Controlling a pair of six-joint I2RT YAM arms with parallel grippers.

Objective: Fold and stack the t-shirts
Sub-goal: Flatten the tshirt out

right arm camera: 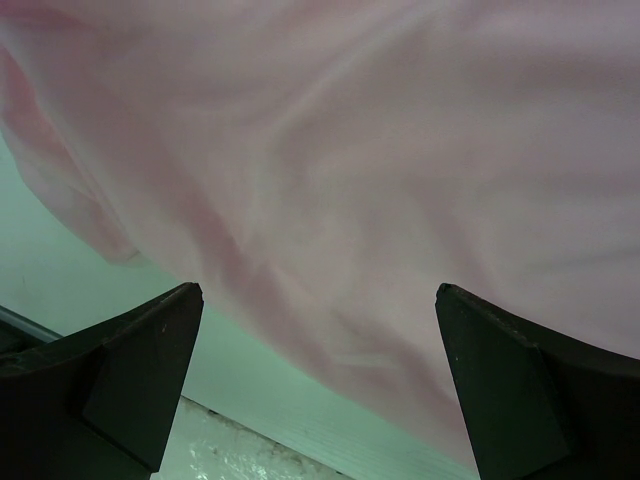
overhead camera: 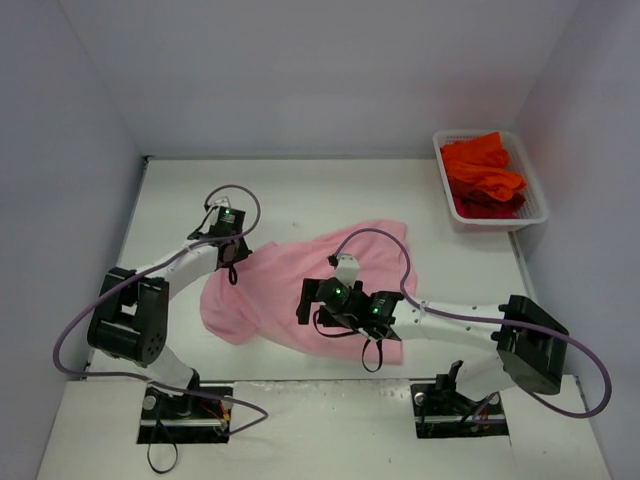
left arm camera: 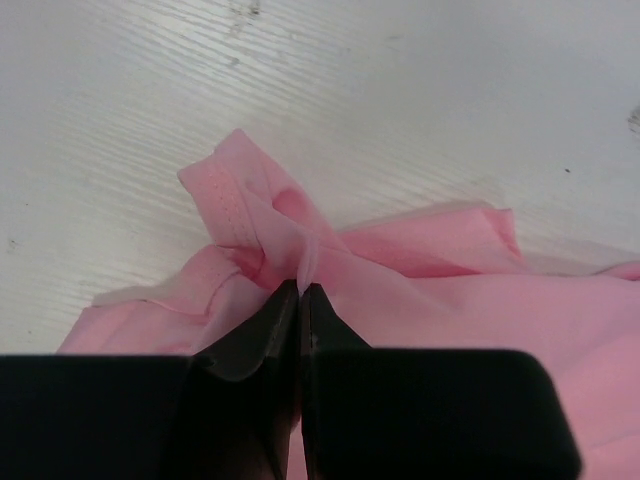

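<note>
Clenching the black left gripper [left arm camera: 301, 290] fingers tight on a bunched, stitched edge of the soft thin light-pink cloth t-shirt [left arm camera: 450, 300], pinching a thin fold right at the tips. Holding the black right gripper [right arm camera: 318, 292] spread wide and empty over the middle of the same shirt, seeing only pink cloth between its fingers. Touching or just above: cannot tell.

Lying crumpled and not yet folded, well apart from the white plastic mesh basket [overhead camera: 500, 225], toward the arm bases from it. Stretching its long axis roughly from the pinched edge, on the side facing away from the basket, across toward the basket side. Sitting bunched inside the basket: bright orange-red cloth t-shirts [overhead camera: 483, 175].

Judging the next move: probably drawing the pinched edge away from the basket to flatten. Right gripper nearer the bulk, likely needing a free edge on the basket side.
</note>
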